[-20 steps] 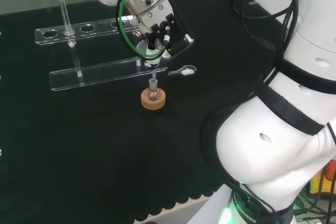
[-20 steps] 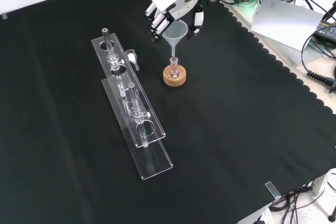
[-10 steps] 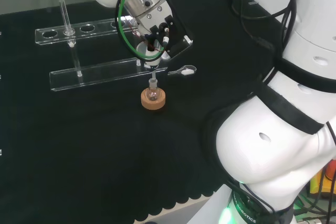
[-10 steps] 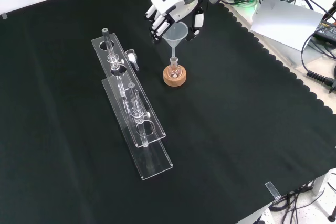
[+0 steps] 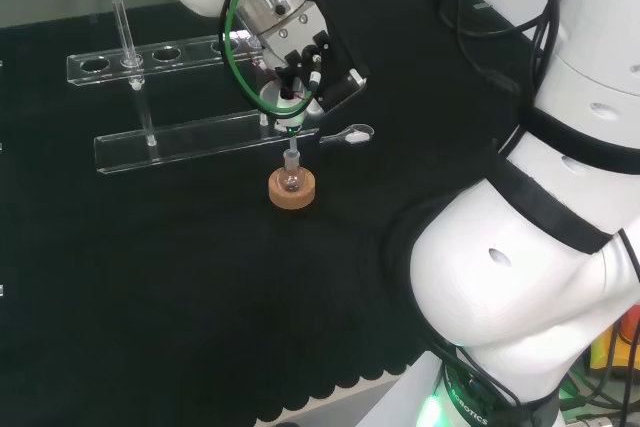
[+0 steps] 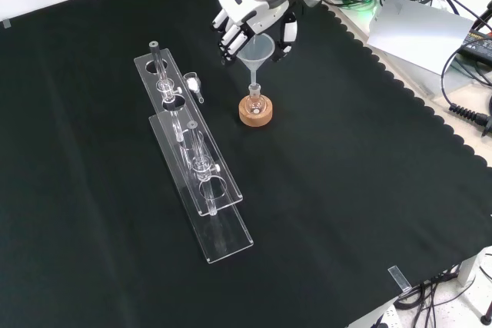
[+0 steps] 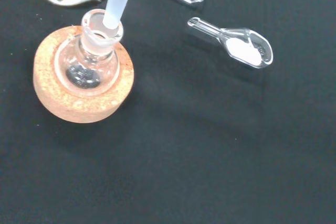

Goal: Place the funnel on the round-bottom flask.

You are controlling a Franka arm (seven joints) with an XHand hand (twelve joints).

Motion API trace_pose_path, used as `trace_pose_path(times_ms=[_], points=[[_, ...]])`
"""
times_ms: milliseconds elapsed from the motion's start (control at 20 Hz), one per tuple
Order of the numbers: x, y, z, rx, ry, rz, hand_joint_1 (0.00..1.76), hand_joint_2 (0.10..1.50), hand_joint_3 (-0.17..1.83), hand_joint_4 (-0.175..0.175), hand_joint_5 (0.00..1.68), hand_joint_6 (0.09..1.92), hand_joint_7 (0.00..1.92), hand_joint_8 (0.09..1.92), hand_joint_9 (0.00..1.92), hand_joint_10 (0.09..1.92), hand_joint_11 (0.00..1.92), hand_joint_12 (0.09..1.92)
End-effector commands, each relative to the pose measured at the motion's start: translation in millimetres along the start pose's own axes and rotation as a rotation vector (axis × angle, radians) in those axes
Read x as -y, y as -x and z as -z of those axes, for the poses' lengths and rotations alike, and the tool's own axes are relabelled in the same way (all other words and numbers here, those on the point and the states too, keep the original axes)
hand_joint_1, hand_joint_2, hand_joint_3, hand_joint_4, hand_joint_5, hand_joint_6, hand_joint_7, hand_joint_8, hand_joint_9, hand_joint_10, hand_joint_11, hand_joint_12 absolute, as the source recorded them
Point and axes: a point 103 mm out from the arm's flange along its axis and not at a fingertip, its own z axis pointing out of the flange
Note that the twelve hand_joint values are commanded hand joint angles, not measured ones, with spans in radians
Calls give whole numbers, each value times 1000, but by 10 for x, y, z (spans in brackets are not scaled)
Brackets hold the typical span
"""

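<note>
A small clear round-bottom flask (image 6: 255,102) (image 5: 291,179) (image 7: 86,61) sits upright in a cork ring stand (image 6: 256,115) (image 5: 292,194) (image 7: 58,103) on the black cloth. The hand (image 6: 244,14) (image 5: 296,52) is above it, its fingers curled round the bowl of a clear funnel (image 6: 256,51) (image 5: 287,105). In the wrist view the funnel's stem (image 7: 116,4) reaches into the flask's neck. The flask looks empty.
Two long clear racks (image 6: 201,182) (image 5: 180,142) lie left of the flask in the front view, one with two glass tubes (image 5: 124,32) standing in it. A clear scoop with white powder (image 7: 243,48) (image 5: 348,134) (image 6: 192,82) lies beside the flask.
The hand has lowered the funnel a little, and its stem has gone down into the flask's neck.
</note>
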Motion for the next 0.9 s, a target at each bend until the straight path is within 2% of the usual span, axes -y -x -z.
trace_pose_path(times_ms=[50,900], points=[[-28,-44,-7,2,0,4,899,670,832,-12,519,709,502,662,934,517,463,1322],[-82,-87,-30,8,-8,10,900,669,834,-14,521,709,502,664,931,521,469,1319]])
